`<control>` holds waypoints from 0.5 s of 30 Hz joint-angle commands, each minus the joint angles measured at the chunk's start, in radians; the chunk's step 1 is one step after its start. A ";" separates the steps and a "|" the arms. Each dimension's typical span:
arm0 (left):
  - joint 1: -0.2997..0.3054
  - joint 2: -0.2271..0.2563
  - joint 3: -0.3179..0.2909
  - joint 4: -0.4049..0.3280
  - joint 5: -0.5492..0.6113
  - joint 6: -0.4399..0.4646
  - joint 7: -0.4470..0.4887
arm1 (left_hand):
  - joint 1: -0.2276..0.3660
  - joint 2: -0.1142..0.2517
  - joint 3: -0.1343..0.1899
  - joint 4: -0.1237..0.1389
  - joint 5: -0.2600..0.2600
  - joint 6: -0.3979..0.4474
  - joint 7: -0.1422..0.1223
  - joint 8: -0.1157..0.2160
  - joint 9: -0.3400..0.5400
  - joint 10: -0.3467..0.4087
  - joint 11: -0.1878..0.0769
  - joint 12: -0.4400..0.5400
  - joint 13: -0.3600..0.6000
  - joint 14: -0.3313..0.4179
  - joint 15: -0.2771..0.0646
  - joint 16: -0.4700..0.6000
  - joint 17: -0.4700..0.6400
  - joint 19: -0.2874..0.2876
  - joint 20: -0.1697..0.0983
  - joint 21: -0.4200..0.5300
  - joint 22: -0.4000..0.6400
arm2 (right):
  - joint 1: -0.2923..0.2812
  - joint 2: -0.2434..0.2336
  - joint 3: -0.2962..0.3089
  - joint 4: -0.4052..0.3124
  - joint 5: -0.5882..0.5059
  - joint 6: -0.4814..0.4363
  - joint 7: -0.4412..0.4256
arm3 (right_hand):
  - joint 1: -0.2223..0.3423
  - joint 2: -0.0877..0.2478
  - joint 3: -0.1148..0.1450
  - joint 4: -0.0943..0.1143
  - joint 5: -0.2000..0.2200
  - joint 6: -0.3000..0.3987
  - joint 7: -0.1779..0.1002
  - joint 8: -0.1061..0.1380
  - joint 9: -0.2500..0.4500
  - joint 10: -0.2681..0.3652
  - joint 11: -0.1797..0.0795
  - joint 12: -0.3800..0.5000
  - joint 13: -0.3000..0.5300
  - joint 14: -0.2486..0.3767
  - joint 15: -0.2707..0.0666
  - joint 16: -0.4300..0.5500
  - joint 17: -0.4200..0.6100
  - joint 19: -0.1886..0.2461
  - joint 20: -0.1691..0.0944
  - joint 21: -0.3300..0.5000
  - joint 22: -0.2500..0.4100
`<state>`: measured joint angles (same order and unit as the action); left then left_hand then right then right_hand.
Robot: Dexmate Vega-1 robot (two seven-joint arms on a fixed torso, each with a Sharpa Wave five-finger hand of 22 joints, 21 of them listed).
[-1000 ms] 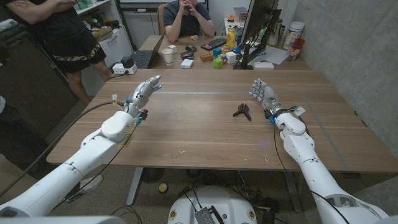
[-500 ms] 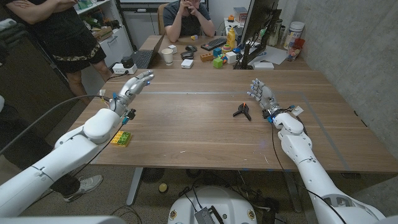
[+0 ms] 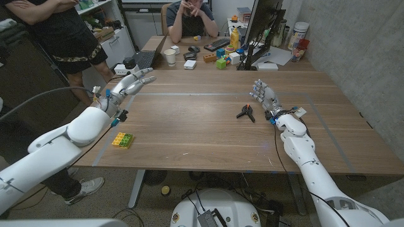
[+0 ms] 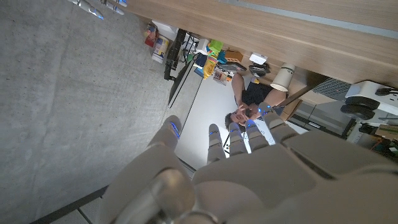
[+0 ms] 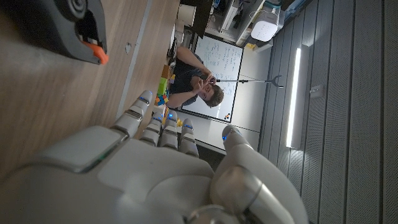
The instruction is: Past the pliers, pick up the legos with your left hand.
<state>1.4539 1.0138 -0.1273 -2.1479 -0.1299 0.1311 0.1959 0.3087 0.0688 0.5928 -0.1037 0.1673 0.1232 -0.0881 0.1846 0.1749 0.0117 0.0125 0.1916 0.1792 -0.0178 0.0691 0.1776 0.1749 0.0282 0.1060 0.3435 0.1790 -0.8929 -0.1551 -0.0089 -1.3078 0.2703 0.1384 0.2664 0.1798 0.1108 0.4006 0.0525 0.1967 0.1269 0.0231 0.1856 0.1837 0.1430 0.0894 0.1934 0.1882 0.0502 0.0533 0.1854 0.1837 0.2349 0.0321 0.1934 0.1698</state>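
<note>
Legos (image 3: 122, 140), yellow-green block, lie on the bench (image 3: 189, 132) near its edge closest to the robot, well apart from the pliers (image 3: 246, 113), on the robot's left of them. Pliers w/ black handles and orange jaw tips sit mid-bench; in the right wrist view they (image 5: 73, 25) show close beside that hand.

Left hand (image 3: 129, 84) hangs above the bench at its far left corner, well apart from the pliers and farther from the robot than the legos, fingers spread, holding nothing. Left wrist view: fingers (image 4: 214, 140) reach out straight, nothing in them.

Right hand (image 3: 265, 96) stands just beside the pliers on the robot's right, not touching, fingers apart and pointing level forward, empty.

Beyond the pliers, a 2nd desk w/ monitor (image 3: 260, 25), cup (image 3: 170, 57), small blocks; seated person (image 3: 191, 17) behind it.
</note>
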 commanded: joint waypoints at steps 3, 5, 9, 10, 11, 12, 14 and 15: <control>0.173 -0.054 -0.203 -0.267 0.252 0.217 -0.133 | 0.020 -0.010 0.000 -0.023 0.006 0.011 -0.027 0.004 0.003 0.029 -0.002 0.014 0.005 -0.009 -0.004 0.005 0.002 0.004 0.013 -0.006 0.003 | 0.028 0.008 -0.010 0.049 0.004 0.024 0.033 | 0.002 -0.007 0.003 -0.001 0.003 0.005 -0.003 0.006 0.002 0.004 0.002 0.003 0.003 0.002 0.004 0.006 0.003 0.007 0.000 0.004 0.004; 0.190 -0.072 -0.225 -0.306 0.296 0.244 -0.163 | 0.023 -0.011 -0.001 -0.027 0.006 0.016 -0.029 0.006 0.003 0.031 -0.002 0.015 0.005 -0.010 -0.006 0.005 0.002 0.007 0.011 -0.006 0.003 | 0.035 0.010 -0.011 0.062 0.005 0.029 0.041 | 0.002 -0.008 0.003 -0.001 0.003 0.005 -0.003 0.006 0.002 0.005 0.003 0.004 0.003 0.002 0.003 0.006 0.003 0.008 0.001 0.004 0.004; 0.227 -0.105 -0.261 -0.382 0.404 0.297 -0.221 | 0.030 -0.013 -0.002 -0.034 0.006 0.027 -0.049 0.009 0.003 0.035 -0.008 0.016 0.006 -0.010 -0.010 0.006 0.002 0.010 0.010 -0.008 0.003 | 0.050 0.014 -0.014 0.086 0.007 0.039 0.057 | 0.001 -0.008 0.002 -0.001 0.003 0.005 -0.003 0.005 0.002 0.005 0.002 0.004 0.003 0.002 0.003 0.006 0.003 0.008 0.001 0.004 0.004; 0.234 -0.114 -0.268 -0.397 0.430 0.306 -0.235 | 0.035 -0.016 -0.003 -0.039 0.006 0.032 -0.063 0.010 0.003 0.035 -0.015 0.016 0.006 -0.012 -0.011 0.006 0.002 0.010 0.010 -0.010 0.003 | 0.053 0.015 -0.015 0.091 0.006 0.040 0.060 | 0.001 -0.008 0.002 -0.001 0.003 0.005 -0.003 0.006 0.002 0.005 0.002 0.004 0.003 0.002 0.004 0.006 0.004 0.007 0.001 0.003 0.004; 0.241 -0.123 -0.270 -0.412 0.462 0.316 -0.244 | 0.039 -0.018 -0.004 -0.043 0.006 0.043 -0.075 0.013 0.003 0.037 -0.019 0.016 0.006 -0.012 -0.012 0.006 0.002 0.011 0.010 -0.012 0.003 | 0.056 0.016 -0.016 0.096 0.007 0.042 0.064 | 0.000 -0.008 0.002 -0.001 0.003 0.006 -0.004 0.006 0.002 0.004 0.002 0.004 0.003 0.002 0.003 0.006 0.004 0.007 0.000 0.003 0.004; 0.249 -0.131 -0.268 -0.427 0.500 0.330 -0.248 | 0.044 -0.022 -0.006 -0.048 0.006 0.056 -0.086 0.016 0.003 0.044 -0.023 0.019 0.006 -0.010 -0.016 0.007 0.002 0.014 0.010 -0.014 0.003 | 0.059 0.016 -0.017 0.100 0.006 0.043 0.067 | 0.000 -0.008 0.002 -0.001 0.003 0.005 -0.004 0.005 0.002 0.005 0.001 0.004 0.003 0.002 0.004 0.006 0.004 0.007 0.001 0.003 0.004; 0.263 -0.138 -0.263 -0.458 0.576 0.369 -0.272 | 0.057 -0.029 -0.008 -0.057 0.006 0.083 -0.105 0.022 0.003 0.058 -0.032 0.023 0.006 0.005 -0.026 0.012 0.002 0.028 0.023 -0.014 0.003 | 0.063 0.017 -0.019 0.106 0.006 0.045 0.073 | 0.000 -0.009 0.001 -0.001 0.003 0.005 -0.003 0.006 0.002 0.005 0.001 0.004 0.003 0.002 0.004 0.006 0.004 0.007 0.001 0.003 0.004; 0.268 -0.147 -0.261 -0.470 0.601 0.380 -0.286 | 0.063 -0.032 -0.008 -0.061 0.006 0.093 -0.114 0.024 0.003 0.066 -0.039 0.025 0.006 0.010 -0.028 0.014 0.002 0.032 0.027 -0.016 0.003 | 0.064 0.017 -0.019 0.107 0.005 0.046 0.075 | 0.000 -0.009 0.001 -0.001 0.003 0.005 -0.004 0.005 0.002 0.004 0.001 0.003 0.003 0.002 0.004 0.006 0.004 0.007 0.001 0.003 0.004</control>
<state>1.5885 0.9654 -0.2853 -2.3631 0.1773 0.3555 0.0345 0.3536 0.0396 0.5825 -0.1527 0.1673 0.1916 -0.1814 0.2003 0.1748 0.0589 -0.0163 0.2073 0.1830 -0.0188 0.0473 0.1842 0.1748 0.0466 0.1241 0.3311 0.1789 -0.8564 -0.1448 -0.0203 -1.2443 0.2714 0.1583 0.2949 0.1797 0.1107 0.4006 0.0525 0.1967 0.1269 0.0231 0.1857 0.1837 0.1429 0.0893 0.1934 0.1881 0.0501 0.0532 0.1854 0.1836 0.2349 0.0321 0.1934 0.1697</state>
